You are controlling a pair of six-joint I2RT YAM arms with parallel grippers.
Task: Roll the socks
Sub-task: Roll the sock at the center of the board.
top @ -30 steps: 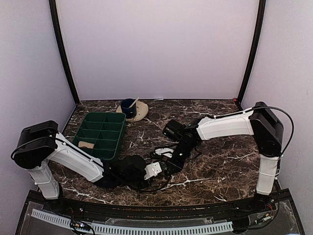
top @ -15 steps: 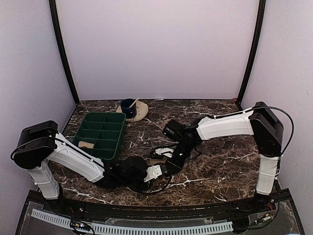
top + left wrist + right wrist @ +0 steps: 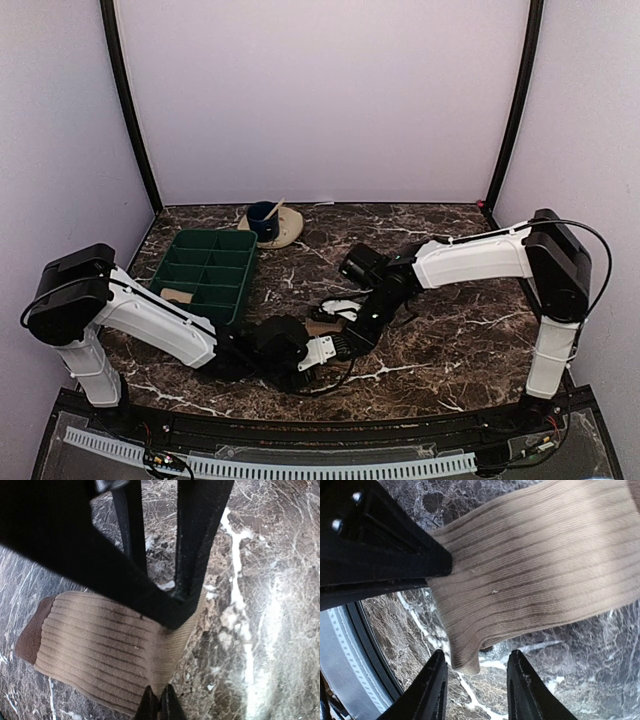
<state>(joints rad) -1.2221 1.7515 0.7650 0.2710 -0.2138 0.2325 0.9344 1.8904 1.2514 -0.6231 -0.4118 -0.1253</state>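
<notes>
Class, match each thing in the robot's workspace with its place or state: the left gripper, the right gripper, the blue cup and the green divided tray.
Things:
1. left gripper
2. right gripper
3. blue cup
4. green divided tray

Places or states:
A. on the beige saucer
B. open, fingers either side of a corner of the sock
C. to the left of both grippers
D. shut on the sock's edge

Pairs: 1-D, 2-B, 3-A, 4-C

The dark marbled table point(image 3: 450, 300) carried a green compartment tray point(image 3: 213, 234) at its left, a beige saucer point(image 3: 291, 222) toward the back, and a ribbed tan sock point(image 3: 100, 645) near the front.
</notes>
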